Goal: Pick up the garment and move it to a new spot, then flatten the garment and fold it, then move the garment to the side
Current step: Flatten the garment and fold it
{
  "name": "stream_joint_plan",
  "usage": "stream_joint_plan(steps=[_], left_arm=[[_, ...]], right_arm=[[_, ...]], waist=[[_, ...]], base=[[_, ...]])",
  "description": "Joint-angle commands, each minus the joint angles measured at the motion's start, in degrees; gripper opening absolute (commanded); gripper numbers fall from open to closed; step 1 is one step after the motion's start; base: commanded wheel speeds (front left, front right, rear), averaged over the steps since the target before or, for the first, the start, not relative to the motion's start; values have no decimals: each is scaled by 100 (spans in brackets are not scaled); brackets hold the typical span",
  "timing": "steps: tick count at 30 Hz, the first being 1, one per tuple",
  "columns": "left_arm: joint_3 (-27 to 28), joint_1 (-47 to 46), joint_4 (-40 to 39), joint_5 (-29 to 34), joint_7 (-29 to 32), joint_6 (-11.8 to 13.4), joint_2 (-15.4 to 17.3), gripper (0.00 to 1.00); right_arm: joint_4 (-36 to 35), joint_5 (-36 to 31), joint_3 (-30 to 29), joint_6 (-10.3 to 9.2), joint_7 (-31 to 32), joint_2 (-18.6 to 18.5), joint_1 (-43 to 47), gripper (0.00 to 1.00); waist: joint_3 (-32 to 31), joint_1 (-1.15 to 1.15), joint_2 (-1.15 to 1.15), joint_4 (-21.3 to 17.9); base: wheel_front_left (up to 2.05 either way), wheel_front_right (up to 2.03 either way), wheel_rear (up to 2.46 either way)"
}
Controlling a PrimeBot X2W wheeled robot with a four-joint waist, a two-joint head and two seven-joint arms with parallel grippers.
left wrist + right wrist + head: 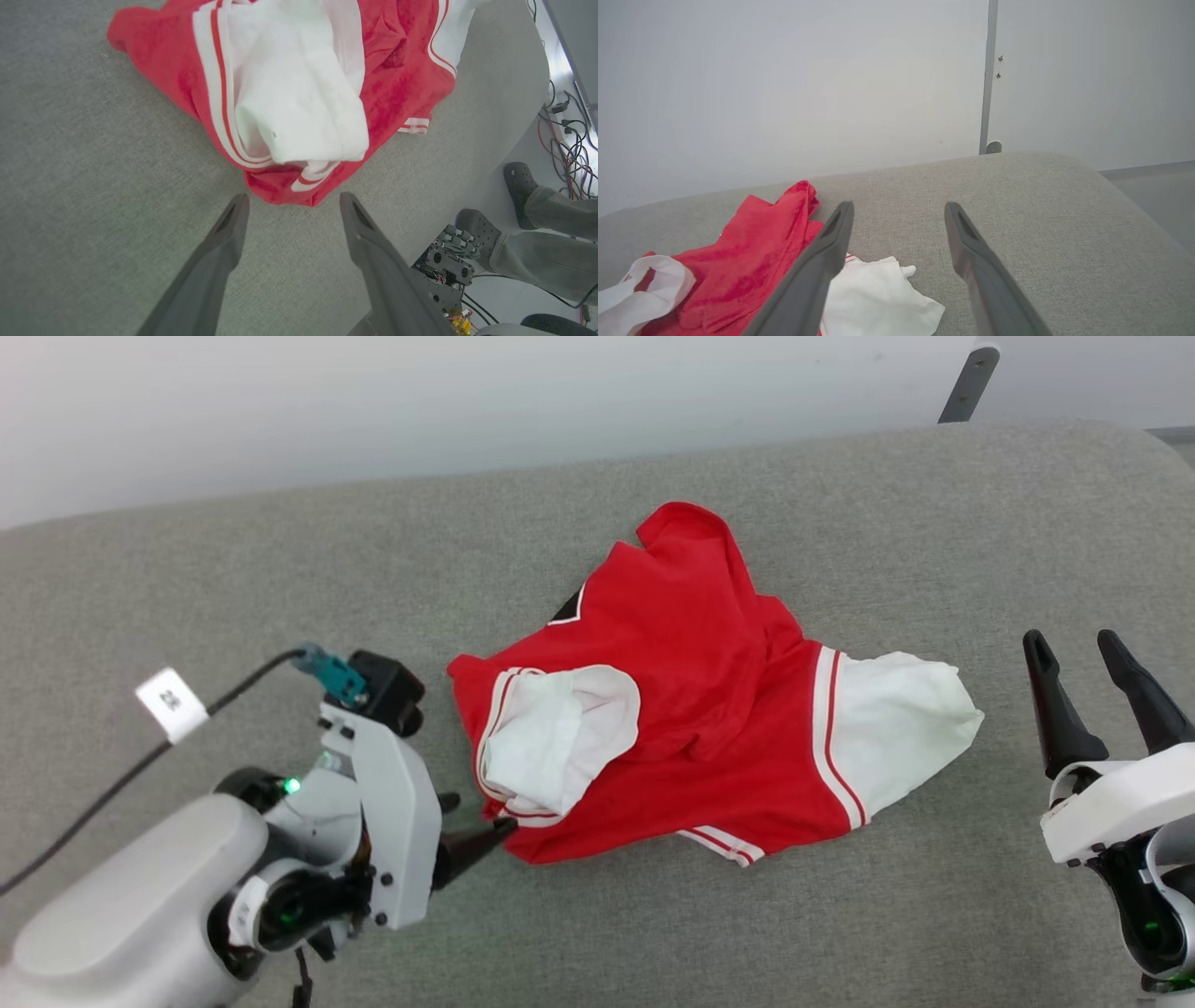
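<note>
a red jersey t-shirt with white sleeves lies crumpled in the middle of a grey fabric-covered surface. the left gripper is spread wide and holds nothing, its tips just beside the shirt's near-left hem. the right gripper is equally wide and empty, well off to the shirt's right. to flatten it well, each should probably pinch a single layer at an outer edge, then draw apart, keeping low.
</note>
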Motion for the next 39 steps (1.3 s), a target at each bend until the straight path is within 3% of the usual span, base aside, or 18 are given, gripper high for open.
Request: stream_joint_plan(steps=[1, 4, 18, 19, 20, 21, 32, 39], left_arm=[[-22, 61, -6, -9, 25, 23, -11, 100], [-73, 122, 58, -86, 112, 48, -51, 100], [-126, -213, 886, -15, 9, -283, -540, 100], [-96, -223, 962, -51, -12, -284, -578, 79], [-125, -239, 1034, -33, 14, -319, -573, 22], [-174, -253, 1090, 8, 68, -338, -552, 0], [143, -755, 1163, -18, -128, -429, -710, 0], [360, -1282, 1352, 9, -437, -771, -1035, 0]], right_arm=[[-28, 2, 5, -2, 1, 20, 71, 100], [-74, -21, 15, -2, 17, 56, 75, 100], [-194, -8, -5, -2, 50, 116, 6, 100], [-193, -9, -11, -2, 45, 119, 5, 100], [-190, -11, -15, -2, 40, 122, 6, 100], [-190, -19, -19, -2, 34, 132, 10, 100], [-199, -63, -103, -2, 34, 189, 44, 100], [-201, -45, -72, -2, 52, 209, -16, 100]], waist=[[-19, 0, 0, -10], [-37, 0, 0, -24], [165, 0, 0, -175], [179, 0, 0, -182], [192, 0, 0, -191], [201, 0, 0, -199], [185, 0, 0, -187], [225, 0, 0, -209]], base=[[0, 0, 0], [0, 0, 0], [0, 0, 0], [0, 0, 0], [0, 0, 0], [0, 0, 0], [0, 0, 0], [0, 0, 0]])
